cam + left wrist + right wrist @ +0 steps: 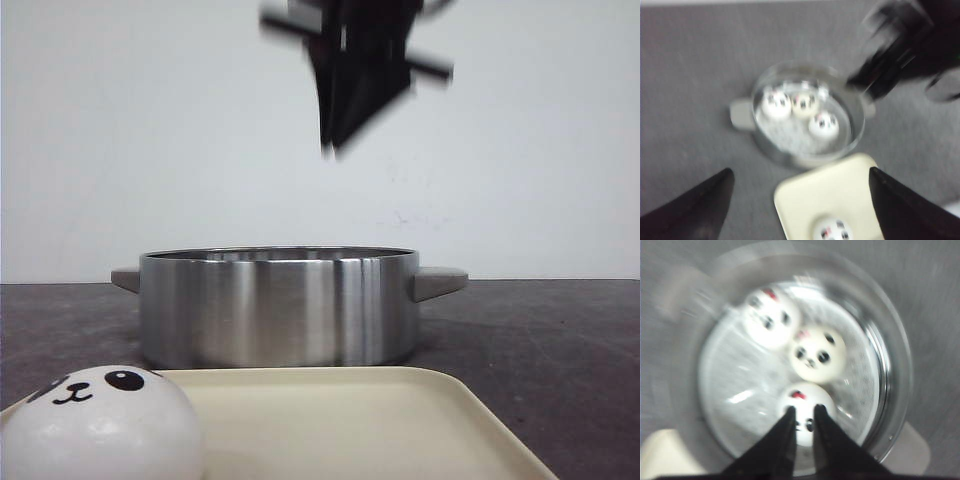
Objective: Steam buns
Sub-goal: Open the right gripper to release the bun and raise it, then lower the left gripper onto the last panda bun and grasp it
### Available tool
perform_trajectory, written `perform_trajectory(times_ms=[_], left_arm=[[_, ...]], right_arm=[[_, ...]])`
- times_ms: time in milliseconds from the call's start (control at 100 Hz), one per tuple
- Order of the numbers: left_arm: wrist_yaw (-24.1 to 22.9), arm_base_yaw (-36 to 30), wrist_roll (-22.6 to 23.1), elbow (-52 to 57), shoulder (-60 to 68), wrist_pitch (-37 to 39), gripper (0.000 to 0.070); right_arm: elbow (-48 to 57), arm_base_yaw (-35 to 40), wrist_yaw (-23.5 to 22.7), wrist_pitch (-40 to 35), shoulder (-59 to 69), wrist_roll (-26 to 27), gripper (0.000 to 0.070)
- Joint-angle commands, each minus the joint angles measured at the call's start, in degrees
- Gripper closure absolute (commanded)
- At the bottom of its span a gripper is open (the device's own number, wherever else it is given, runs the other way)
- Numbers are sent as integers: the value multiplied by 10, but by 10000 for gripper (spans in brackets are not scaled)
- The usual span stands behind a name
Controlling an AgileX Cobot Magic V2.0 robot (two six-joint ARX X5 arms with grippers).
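Three white panda-faced buns [771, 317] [817, 354] [802, 400] lie inside the steel pot [280, 310]. The left wrist view shows them too, as buns [776, 104] [805, 102] [823, 125]. A further bun [100, 425] sits on the cream tray [350, 420] in front of the pot. My right gripper [804, 410] hangs high above the pot, blurred, its fingers almost together with nothing between them. It shows as a dark pointed shape in the front view, right gripper [330, 148]. My left gripper [800, 171] is held wide open and empty, high over the tray's bun [832, 231].
The pot has a flat handle on each side [438, 282] and stands on a dark grey table [560, 350] before a white wall. The tray [825, 190] lies just in front of the pot. My right arm [905, 45] reaches over the pot's far side.
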Motion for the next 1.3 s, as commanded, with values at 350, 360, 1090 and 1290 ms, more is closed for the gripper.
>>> perform_trajectory(times_ms=[350,360,1090,1290], left_arm=[[49,-97,-130,-268,-5,125,184],[50,-100,-132,-275,-4,129,184],[62,-247,-168,-363,252,290,184],[59,-247,-167,-363,308,303,184]], right_arm=[[21,82,84,44,-268,-55,693],[21,82,86,43,-272,-55,693],[21,80,163,-55,-317,-47,693],[21,80,163,-57,-317,-47,693]])
